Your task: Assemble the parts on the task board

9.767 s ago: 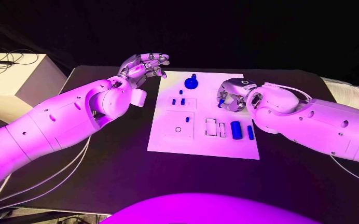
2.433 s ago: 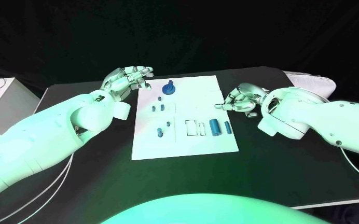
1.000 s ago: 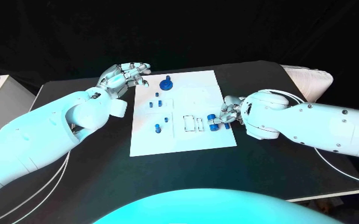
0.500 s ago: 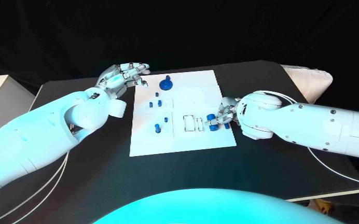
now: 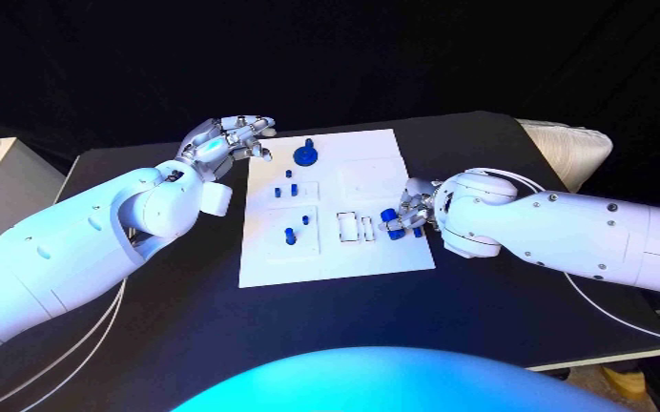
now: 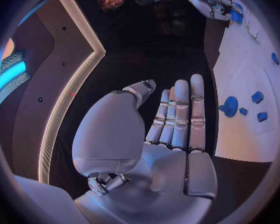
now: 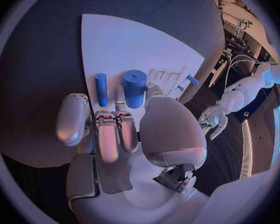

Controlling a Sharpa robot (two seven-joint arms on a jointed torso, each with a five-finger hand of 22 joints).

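The task board, a white plate, lies in the middle of the black table, with small blue parts on it. A second ago the right hand was at the board's right edge; now it sits over the two blue cylinders there, a thick cylinder and a thin cylinder. Its fingers curl down right at the thick cylinder, but whether they grip it cannot be told. The left hand stays raised beside the board's far left corner, fingers apart, holding nothing. A pickup looks about to begin.
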